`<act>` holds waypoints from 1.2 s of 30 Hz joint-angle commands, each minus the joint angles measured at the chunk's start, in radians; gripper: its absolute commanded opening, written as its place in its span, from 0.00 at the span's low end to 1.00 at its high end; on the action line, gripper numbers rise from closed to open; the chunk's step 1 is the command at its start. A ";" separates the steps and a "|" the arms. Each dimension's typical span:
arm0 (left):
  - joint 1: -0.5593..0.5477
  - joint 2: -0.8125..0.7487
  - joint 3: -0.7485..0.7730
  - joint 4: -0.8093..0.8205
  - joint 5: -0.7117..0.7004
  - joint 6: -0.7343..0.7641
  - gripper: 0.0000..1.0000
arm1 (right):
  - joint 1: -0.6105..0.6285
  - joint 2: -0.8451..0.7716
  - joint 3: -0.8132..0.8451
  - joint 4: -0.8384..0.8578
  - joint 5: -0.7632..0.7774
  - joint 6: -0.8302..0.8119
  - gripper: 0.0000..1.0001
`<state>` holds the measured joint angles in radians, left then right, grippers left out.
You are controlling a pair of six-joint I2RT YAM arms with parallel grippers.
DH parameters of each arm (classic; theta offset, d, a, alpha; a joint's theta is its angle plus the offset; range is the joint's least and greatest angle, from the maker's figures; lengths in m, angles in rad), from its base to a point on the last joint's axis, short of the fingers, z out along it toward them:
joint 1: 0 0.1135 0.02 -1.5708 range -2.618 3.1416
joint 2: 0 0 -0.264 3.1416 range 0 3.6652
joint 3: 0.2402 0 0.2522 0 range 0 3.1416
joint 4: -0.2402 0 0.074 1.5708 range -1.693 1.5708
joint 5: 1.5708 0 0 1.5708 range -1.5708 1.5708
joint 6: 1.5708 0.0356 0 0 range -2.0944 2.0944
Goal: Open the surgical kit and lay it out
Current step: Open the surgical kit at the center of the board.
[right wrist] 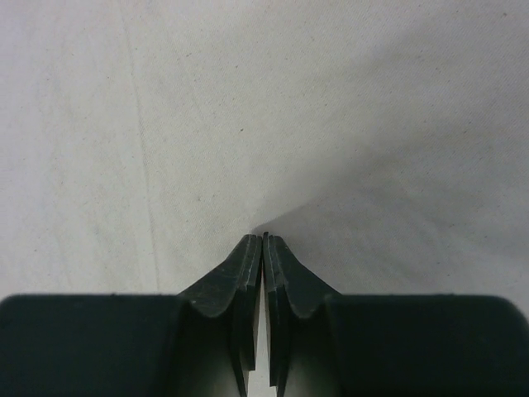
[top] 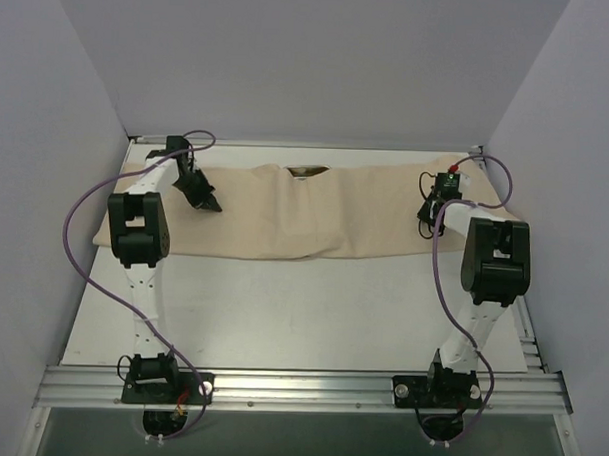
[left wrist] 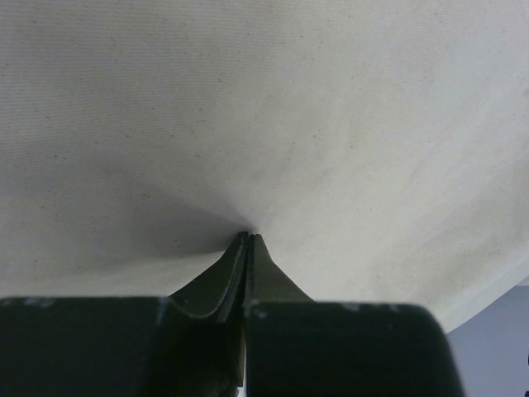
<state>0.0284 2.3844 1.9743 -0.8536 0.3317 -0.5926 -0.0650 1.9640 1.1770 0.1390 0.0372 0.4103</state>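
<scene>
The beige cloth wrap (top: 315, 213) lies as a long folded band across the far half of the table. A small gap in its far edge (top: 306, 171) shows something dark inside. The steel tray and forceps are otherwise hidden. My left gripper (top: 209, 201) is at the cloth's left part, shut with the cloth (left wrist: 273, 124) puckered into its tips (left wrist: 249, 236). My right gripper (top: 428, 216) is at the cloth's right part. Its jaws are closed on a thin fold of cloth (right wrist: 207, 124) at the tips (right wrist: 264, 236).
White walls enclose the table on the left (top: 46, 179), back and right. An aluminium rail (top: 299, 388) carries both arm bases at the near edge. Purple cables (top: 74, 230) loop beside each arm. Bare white tabletop (top: 302, 308) lies between cloth and rail.
</scene>
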 commanded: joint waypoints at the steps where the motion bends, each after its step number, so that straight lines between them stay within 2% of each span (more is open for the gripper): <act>1: 0.011 0.021 -0.014 -0.003 -0.053 0.040 0.02 | 0.019 0.032 -0.073 -0.185 -0.088 -0.010 0.12; 4: 0.015 -0.063 -0.093 0.065 -0.049 0.013 0.04 | 0.027 0.016 0.008 -0.223 -0.068 -0.025 0.24; 7: 0.015 -0.172 -0.228 0.151 -0.033 -0.028 0.11 | 0.057 -0.016 0.156 -0.285 -0.031 -0.027 0.45; 8: 0.013 -0.201 -0.288 0.172 -0.033 -0.039 0.14 | 0.086 -0.025 0.191 -0.298 -0.008 -0.025 0.58; 9: 0.013 -0.258 -0.314 0.229 -0.028 -0.058 0.22 | 0.099 -0.031 0.254 -0.302 -0.011 -0.024 0.64; 10: 0.016 -0.281 -0.339 0.255 -0.004 -0.067 0.28 | 0.111 -0.030 0.283 -0.299 -0.017 -0.013 0.74; 11: 0.015 -0.301 -0.366 0.278 0.009 -0.075 0.33 | 0.134 -0.024 0.309 -0.291 -0.026 -0.011 0.77; 12: 0.015 -0.326 -0.370 0.293 0.024 -0.091 0.36 | 0.145 -0.001 0.359 -0.280 -0.089 -0.008 0.78; 14: 0.013 -0.335 -0.365 0.353 0.104 -0.107 0.44 | 0.162 0.038 0.416 -0.273 -0.117 0.016 0.78; 18: 0.007 -0.292 -0.301 0.476 0.228 -0.160 0.50 | 0.174 0.185 0.539 -0.228 -0.233 0.106 0.77; 22: -0.015 -0.211 -0.192 0.465 0.262 -0.203 0.50 | 0.182 0.301 0.682 -0.220 -0.272 0.235 0.76; 24: -0.053 -0.211 -0.189 0.505 0.245 -0.225 0.50 | 0.183 0.335 0.693 -0.197 -0.293 0.292 0.76; 27: -0.071 -0.238 -0.244 0.602 0.239 -0.260 0.50 | 0.182 0.340 0.687 -0.167 -0.257 0.354 0.77; 32: -0.077 -0.289 -0.322 0.648 0.193 -0.260 0.50 | 0.153 0.364 0.751 -0.203 -0.131 0.279 0.84; 35: -0.082 -0.312 -0.321 0.575 0.185 -0.173 0.50 | 0.102 0.363 0.770 -0.229 -0.102 0.234 0.80; 36: -0.081 -0.324 -0.313 0.491 0.175 -0.112 0.50 | 0.087 0.360 0.782 -0.240 -0.089 0.223 0.79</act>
<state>-0.0597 2.1563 1.6474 -0.2970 0.5323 -0.8097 0.0891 2.3478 1.9018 -0.0586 -0.1371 0.6785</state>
